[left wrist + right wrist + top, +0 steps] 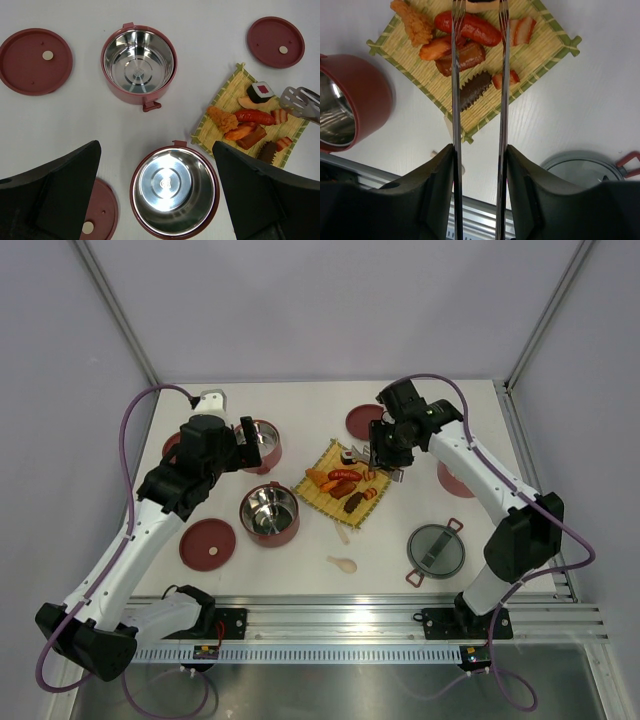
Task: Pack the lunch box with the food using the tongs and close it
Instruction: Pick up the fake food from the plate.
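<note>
Two lunch box tiers stand open with bare steel insides: one (pixel 268 512) (pixel 174 186) directly under my left gripper (pixel 248 445) (pixel 155 150), which is open and holds nothing, and one (pixel 138 62) farther back. The food (pixel 345 483) lies on a yellow woven mat (pixel 540 50): a red sausage (pixel 255 116) (pixel 470 27), a sushi roll (pixel 261 91), and brown and orange bits. My right gripper (pixel 385 455) (pixel 479 150) is shut on the tongs (pixel 503 100) (pixel 300 100). Their two arms are spread, with the tips over the mat's far end, above the sausage.
Flat red lids (pixel 35 60) (pixel 275 41) (pixel 102 210) lie round the tiers, and another (pixel 455 480) sits partly under the right arm. The grey top lid with red clips (pixel 436 550) (pixel 585 170) is at the near right. A cream spoon (pixel 342 562) lies near the front rail.
</note>
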Motion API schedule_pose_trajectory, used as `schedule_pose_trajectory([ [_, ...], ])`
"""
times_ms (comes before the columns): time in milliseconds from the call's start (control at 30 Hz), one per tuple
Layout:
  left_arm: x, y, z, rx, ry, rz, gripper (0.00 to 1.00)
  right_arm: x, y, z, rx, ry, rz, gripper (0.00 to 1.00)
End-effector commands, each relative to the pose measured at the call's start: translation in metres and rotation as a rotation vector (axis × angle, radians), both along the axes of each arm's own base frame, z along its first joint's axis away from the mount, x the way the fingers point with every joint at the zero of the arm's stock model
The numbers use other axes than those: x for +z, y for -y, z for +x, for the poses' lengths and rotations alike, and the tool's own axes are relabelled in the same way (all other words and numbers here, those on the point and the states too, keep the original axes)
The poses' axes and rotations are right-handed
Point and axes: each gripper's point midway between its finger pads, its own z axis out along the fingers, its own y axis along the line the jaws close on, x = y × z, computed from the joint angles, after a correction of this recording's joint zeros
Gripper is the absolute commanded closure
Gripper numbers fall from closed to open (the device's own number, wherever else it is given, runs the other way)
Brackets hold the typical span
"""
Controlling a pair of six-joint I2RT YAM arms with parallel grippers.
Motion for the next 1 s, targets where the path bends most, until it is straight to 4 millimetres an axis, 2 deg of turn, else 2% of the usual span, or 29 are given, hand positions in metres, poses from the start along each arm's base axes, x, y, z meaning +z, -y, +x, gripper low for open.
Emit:
schedule_pose_trajectory([
  [0,0.021,-0.002,0.004,0.021,0.061,-0.023,0.01,0.017,-0.016,0.024,0.015,0.085,0.040,0.49],
  [433,0.019,-0.003,0.003,0.024,0.056,-0.011,0.01,-0.005,-0.027,0.041,0.039,0.044,0.018,0.42],
  [500,0.018,-0.004,0.004,0.025,0.055,-0.009,0.01,-0.013,-0.027,0.042,0.046,0.021,0.004,0.42],
  [967,0.012,-0.003,0.005,0.024,0.035,-0.001,0.01,-0.028,-0.035,0.051,0.077,-0.001,-0.049,0.44],
])
